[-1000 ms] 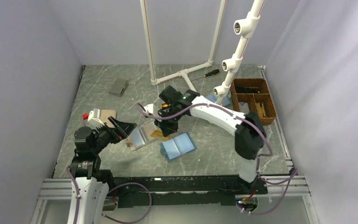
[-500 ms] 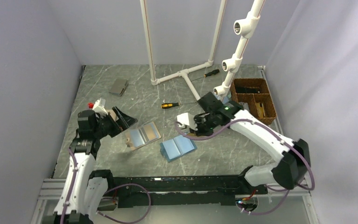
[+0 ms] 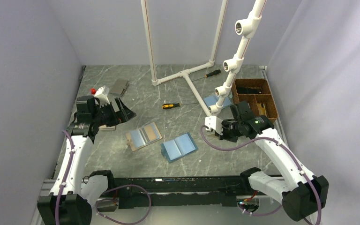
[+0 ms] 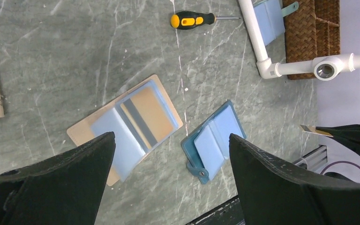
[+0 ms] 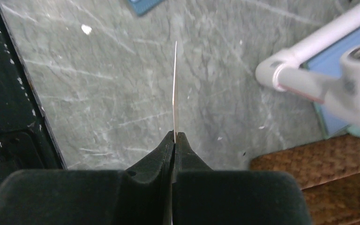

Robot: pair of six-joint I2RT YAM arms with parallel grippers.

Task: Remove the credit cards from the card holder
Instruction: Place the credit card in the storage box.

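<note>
**One card held clear while the holder lay open**

The tan bifold card holder (image 3: 143, 136) with blue-grey inner panels lay spread flat on the grey marbled table (image 3: 122, 154), left of centre and towards the near edge. That kept its pockets facing up and reachable from above. A tan card with a grey stripe (image 4: 152, 112) showed in one of its panels, so the job looked only partly done.

The right gripper (image 5: 174, 138) was pinched shut on a thin pale credit card (image 5: 175, 89). It held the card by one end, off to the right near the brown wicker basket (image 3: 255, 101) and well apart from the holder. This was probably to carry the card clear of the wallets.

The left gripper (image 3: 125, 112) hung with its jaws spread wide and nothing between them, to the left of the holder and above table level. It seemed to be leaving the middle free.

An all light-blue bifold wallet (image 3: 179, 146) lay just right of the holder.

The right wrist view showed the held card only edge-on, so its face could not be read. Whether further cards sat deeper in the pockets could not be told.
</note>
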